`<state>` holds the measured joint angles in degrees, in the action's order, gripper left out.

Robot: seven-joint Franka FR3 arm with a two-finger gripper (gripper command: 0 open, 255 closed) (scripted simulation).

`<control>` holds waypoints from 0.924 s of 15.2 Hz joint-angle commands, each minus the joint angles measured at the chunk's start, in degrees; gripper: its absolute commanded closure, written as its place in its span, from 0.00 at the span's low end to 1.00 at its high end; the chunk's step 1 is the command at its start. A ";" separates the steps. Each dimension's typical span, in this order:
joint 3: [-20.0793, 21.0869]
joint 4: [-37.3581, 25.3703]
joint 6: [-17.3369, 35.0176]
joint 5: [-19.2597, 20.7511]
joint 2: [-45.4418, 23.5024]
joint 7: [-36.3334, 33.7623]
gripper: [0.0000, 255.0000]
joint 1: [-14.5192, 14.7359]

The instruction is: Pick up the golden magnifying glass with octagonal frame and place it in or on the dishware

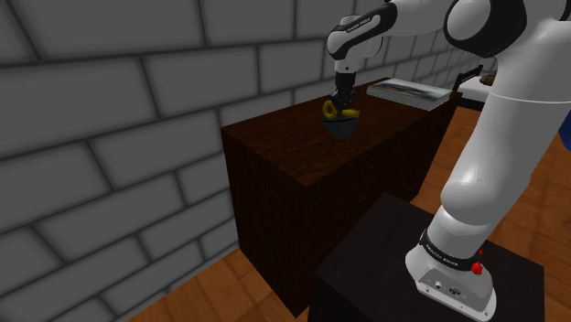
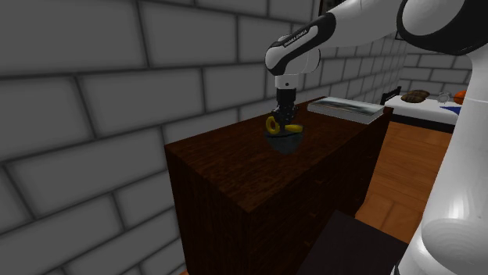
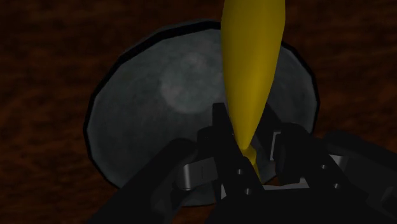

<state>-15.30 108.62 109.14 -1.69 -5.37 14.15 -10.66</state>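
Dark wood surface [image 1: 293,160] bears a grey bowl [image 3: 127,127]; the tool [image 3: 245,137] clasps the golden magnifying glass [image 3: 251,57] above it. An off-centre release could tip it out.

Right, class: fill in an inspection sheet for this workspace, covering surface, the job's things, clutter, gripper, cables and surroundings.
Surface: dark wooden counter.
Job's things: yellow magnifier held over the dark bowl; cannot tell whether they touch.
Clutter: flat grey tray at the counter's far end.
Gripper: gripper shut on the magnifier near its handle's thin end.
Cables: nothing seen.
Surroundings: grey brick wall, wooden floor, black stand.
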 commanded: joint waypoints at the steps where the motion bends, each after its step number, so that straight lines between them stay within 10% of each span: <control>1: -0.01 0.13 0.04 0.02 -0.09 0.00 1.00 -0.01; 2: -0.01 0.13 0.04 0.02 -0.09 0.00 1.00 -0.01; 3: -0.03 0.08 0.02 0.01 -0.12 0.05 0.00 -0.04; 14: -0.07 -6.51 -7.15 0.23 0.48 -0.15 0.00 -0.04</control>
<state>-15.39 102.67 102.57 -1.45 -4.85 14.04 -10.72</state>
